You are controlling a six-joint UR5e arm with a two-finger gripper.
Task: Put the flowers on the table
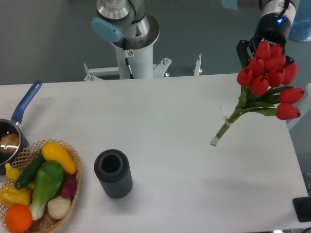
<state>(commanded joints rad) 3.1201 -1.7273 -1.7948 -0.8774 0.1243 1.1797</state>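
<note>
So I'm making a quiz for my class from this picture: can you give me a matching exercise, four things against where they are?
Things:
1. flowers
2. black cylinder
3. basket
4. pan

Places:
A. at the left edge, blue handle pointing up and away
B. bottom left corner, filled with vegetables
C. held in the air over the right side of the table, by the gripper
D. standing upright on the table, right of the basket

Pairs: 1-C, 2-D, 3-B, 4-A
</note>
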